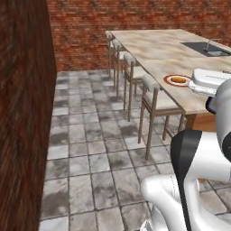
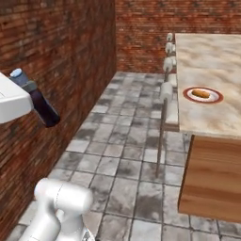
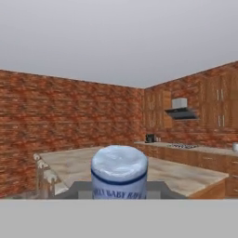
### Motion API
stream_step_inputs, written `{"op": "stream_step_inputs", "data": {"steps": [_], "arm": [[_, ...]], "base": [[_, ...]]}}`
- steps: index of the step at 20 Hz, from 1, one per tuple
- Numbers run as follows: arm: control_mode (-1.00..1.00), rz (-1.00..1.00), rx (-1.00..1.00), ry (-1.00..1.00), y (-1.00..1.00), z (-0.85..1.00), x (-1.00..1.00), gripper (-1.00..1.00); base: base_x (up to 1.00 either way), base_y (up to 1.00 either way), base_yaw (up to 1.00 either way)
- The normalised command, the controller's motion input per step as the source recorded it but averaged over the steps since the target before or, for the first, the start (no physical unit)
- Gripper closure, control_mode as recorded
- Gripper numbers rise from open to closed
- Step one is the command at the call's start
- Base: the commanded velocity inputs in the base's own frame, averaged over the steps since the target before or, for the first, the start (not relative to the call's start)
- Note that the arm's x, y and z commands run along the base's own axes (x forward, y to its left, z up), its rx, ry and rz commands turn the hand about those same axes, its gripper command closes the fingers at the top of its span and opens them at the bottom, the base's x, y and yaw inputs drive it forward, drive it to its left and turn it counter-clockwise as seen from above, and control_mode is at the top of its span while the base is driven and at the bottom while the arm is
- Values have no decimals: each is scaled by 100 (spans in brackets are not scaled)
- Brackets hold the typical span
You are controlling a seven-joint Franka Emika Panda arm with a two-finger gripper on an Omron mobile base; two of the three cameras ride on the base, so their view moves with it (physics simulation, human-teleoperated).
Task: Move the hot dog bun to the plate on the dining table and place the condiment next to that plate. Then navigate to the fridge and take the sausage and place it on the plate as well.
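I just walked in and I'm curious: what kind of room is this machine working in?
Most likely a home kitchen with a dining area. A long marble-topped dining table has stools along one side and carries a red-rimmed plate with a bun on it. Wooden cabinets and a range hood line the far wall.

A small golden-orange hot dog bun [image 1: 179, 80] lies on a round white plate with a red rim [image 1: 169, 80] near the edge of the long beige marble bench [image 1: 155, 47], beside a row of pale-seated wooden stools [image 1: 155, 97] on grey floor tiles [image 1: 90, 149].
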Motion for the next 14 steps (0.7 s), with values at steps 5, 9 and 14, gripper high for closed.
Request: {"op": "stream_step_inputs", "data": {"steps": [5,9,14], "arm": [[100,0,0,0,0,0,0,100],[100,0,0,0,0,0,0,100],[100,0,0,0,0,0,0,100]], "base": [[58,36,-53],[47,31,-50],[36,23,-45]]}}
